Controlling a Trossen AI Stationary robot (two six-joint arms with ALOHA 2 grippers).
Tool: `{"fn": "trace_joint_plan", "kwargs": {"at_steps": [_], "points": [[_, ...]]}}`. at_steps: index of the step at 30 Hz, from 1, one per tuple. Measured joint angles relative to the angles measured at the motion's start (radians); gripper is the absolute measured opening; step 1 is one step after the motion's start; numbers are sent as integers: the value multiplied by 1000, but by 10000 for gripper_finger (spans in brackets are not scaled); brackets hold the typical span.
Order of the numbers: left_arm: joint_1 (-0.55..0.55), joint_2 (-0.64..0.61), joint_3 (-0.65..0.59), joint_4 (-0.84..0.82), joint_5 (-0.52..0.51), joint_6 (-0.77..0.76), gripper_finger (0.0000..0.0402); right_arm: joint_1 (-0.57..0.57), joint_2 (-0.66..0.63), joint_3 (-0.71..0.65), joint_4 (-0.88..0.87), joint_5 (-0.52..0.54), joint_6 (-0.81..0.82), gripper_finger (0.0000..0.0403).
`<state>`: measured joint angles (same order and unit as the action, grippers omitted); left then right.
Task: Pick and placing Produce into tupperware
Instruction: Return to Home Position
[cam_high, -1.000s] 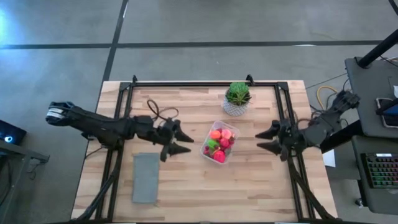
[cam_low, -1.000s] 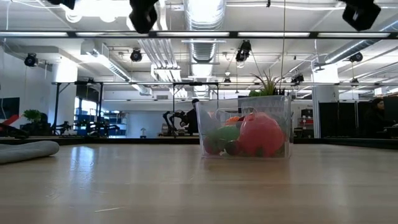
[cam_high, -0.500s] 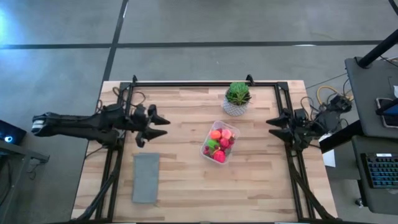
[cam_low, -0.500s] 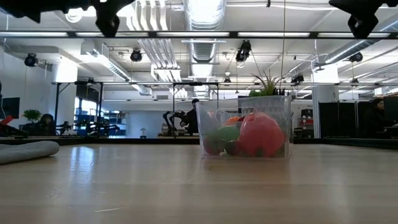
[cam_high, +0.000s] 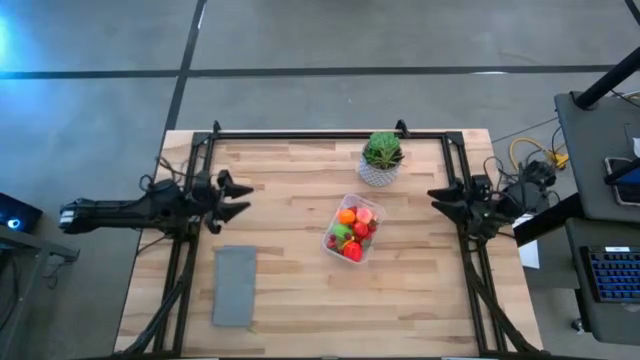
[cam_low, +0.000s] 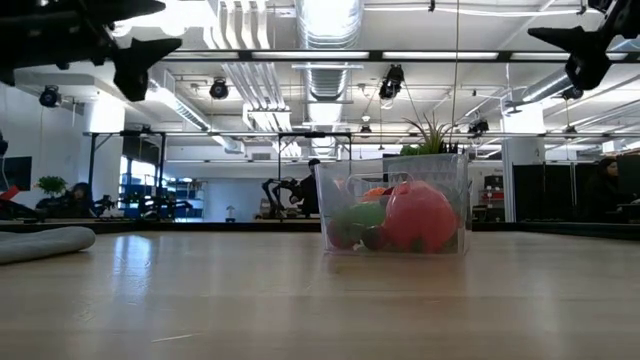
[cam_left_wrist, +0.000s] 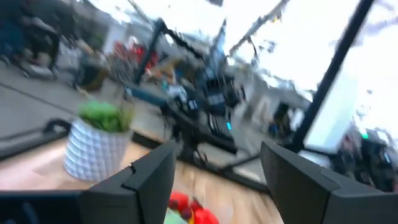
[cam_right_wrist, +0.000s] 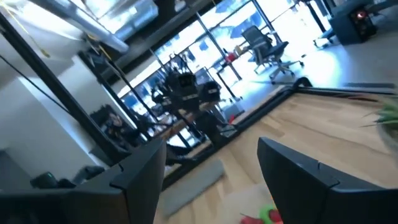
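The clear tupperware holds red, pink, orange and green produce. At its 1 o'clock, a green spiky plant sits in a white dimple-patterned pot; at 8 o'clock lies a plain grey rectangle.

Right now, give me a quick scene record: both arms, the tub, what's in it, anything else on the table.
left gripper: open, holding nothing, raised over the left part of the table
right gripper: open, holding nothing, raised over the right part of the table
tub: upright, right of the table's centre, apart from both grippers
produce: red, pink, orange and green pieces, all inside the tub
potted plant: just behind the tub
grey pad: flat, front left
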<state>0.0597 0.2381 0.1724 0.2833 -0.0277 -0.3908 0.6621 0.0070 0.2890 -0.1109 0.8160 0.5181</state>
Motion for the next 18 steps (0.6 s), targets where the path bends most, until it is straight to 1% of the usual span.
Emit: {"fn": "trace_joint_plan", "kwargs": {"at_steps": [2,4,8,9,11,15,18], "points": [[0,-55,-37,-4,-44,-20,221,0,0,-62,105,-4,-27,246],[0,-113,-73,3,-90,-50,221,0,6,-130,251,-3,-67,246],[0,-204,-157,-26,-110,-127,221,0,13,-265,494,-11,-130,244],[0,-218,-164,-29,-109,-146,221,0,13,-282,513,-9,-132,245],[0,-205,-161,-74,-108,-180,221,0,20,-275,480,-11,-119,247],[0,-145,-163,-130,-105,-170,221,0,19,-275,461,-11,-138,249],[0,-92,-164,-189,-105,-140,221,0,18,-276,380,-1,-133,249]]}}
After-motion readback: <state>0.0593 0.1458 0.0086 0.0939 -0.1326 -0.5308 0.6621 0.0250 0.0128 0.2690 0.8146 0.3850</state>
